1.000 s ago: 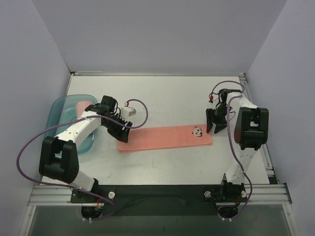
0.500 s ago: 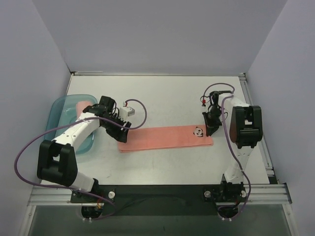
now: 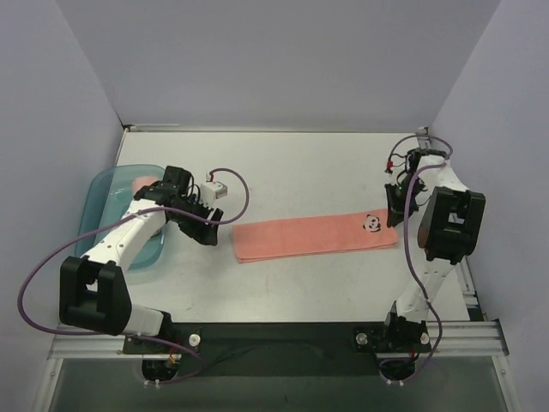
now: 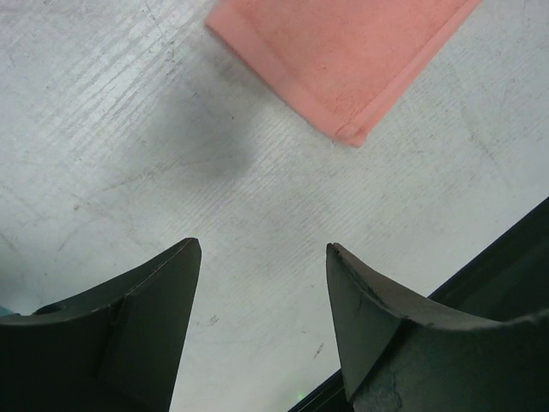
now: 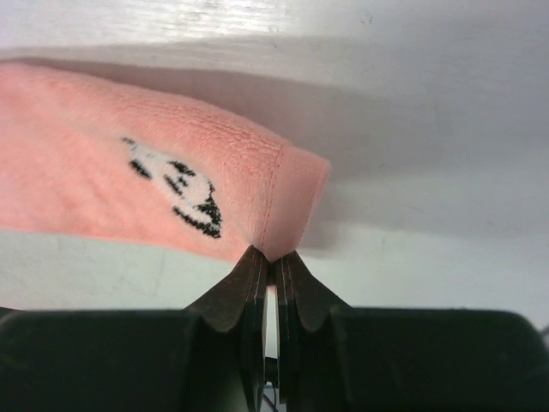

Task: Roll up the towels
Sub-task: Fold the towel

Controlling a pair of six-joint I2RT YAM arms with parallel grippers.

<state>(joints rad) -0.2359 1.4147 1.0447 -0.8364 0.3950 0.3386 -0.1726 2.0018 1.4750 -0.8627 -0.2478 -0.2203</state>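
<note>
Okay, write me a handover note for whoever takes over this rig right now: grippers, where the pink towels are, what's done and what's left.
Left gripper: open and empty, over the white table, just short of the towel's left end.
Right gripper: shut on the right end of the flat salmon-pink fabric towel, beside its panda print.
Towel: a long folded strip lying flat, not rolled.
Translucent teal plastic tray, far left: holds a pink piece, seemingly a finished roll, though it is partly hidden.
Left to do: roll the strip, then probably put it in the tray.
</note>
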